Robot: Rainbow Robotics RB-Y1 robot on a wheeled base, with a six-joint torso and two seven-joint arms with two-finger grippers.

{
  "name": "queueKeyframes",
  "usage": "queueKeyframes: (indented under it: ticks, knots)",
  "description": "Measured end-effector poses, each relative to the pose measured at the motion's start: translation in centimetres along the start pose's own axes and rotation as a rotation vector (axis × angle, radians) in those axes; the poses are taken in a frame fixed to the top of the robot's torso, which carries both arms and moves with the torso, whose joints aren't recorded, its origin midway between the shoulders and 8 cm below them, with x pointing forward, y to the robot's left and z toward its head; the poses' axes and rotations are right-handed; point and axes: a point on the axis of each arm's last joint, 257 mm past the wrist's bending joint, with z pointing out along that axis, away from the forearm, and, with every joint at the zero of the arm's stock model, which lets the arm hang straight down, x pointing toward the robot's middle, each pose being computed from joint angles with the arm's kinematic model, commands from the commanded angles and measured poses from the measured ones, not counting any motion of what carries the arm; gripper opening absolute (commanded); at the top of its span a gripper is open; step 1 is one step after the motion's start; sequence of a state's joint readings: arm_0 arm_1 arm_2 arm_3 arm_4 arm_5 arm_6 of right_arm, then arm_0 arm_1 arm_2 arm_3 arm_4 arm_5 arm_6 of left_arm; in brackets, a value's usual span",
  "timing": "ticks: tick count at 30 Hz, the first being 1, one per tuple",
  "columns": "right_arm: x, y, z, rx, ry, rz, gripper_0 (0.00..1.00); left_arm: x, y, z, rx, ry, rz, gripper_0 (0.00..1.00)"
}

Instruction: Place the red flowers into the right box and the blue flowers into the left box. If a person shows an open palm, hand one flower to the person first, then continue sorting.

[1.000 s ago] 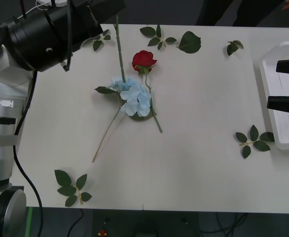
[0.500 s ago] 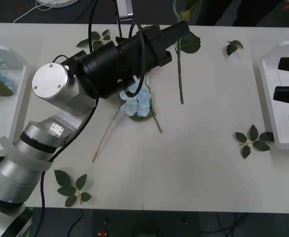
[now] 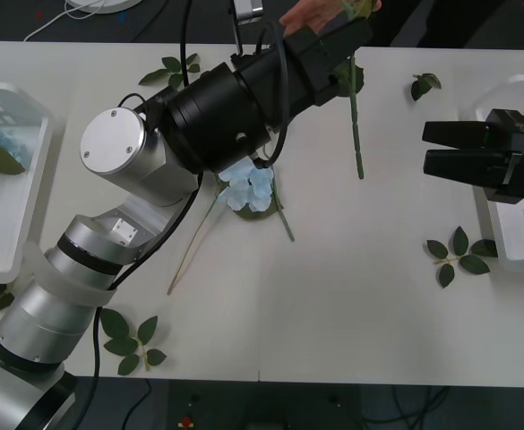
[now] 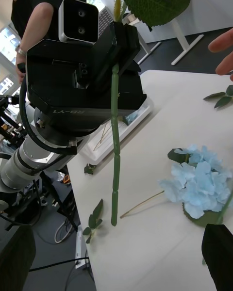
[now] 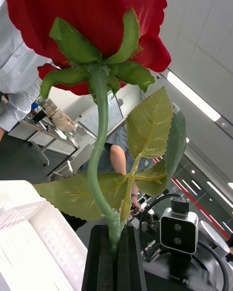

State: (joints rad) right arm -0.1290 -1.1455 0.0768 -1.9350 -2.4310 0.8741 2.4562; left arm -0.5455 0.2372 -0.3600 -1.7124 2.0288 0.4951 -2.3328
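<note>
Left gripper (image 3: pixel 349 34) reaches to the top centre of the front view, at the tabletop's (image 3: pixel 351 313) far edge, jaws clenched on the thin green stem of an artificial deep-red rose (image 5: pixel 92 24). In the left wrist view the bloom stands above the black fingers (image 5: pixel 103 257), leaves spread just over them. The stem's lower length hangs free over the tabletop, right of centre, touching nothing. A person's hand (image 3: pixel 320 12) sits at the top edge, right beside the gripper; whether it touches the flower cannot be told.

Right gripper (image 3: pixel 433 150) hovers at the right-hand side, jaws released and empty, just in front of the white shallow plastic tray (image 3: pixel 512 255) at the right edge; the arm covers much of that tray.

A pale sky-blue hydrangea cluster (image 3: pixel 248 188) lies centre-frame, partly hidden under the left arm, its thin stem running toward lower left. The second white tray (image 3: pixel 24 215) sits at the left edge, cut off by the frame, holding blue petals and a leaf.

Loose green leaf sprigs (image 3: pixel 459 253) lie scattered near the edges. Open tabletop spans the lower centre and right of middle.
</note>
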Motion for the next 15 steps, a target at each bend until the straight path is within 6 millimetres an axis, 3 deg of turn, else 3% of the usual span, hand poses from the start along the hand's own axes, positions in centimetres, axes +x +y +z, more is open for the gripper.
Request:
queueKeyframes:
  ticks: [15]
  knots:
    - [-1.7,1.0,6.8,-0.061,-0.074,0.018,1.00,-0.1,-0.1,0.0,0.004,-0.005,-0.012,0.00]
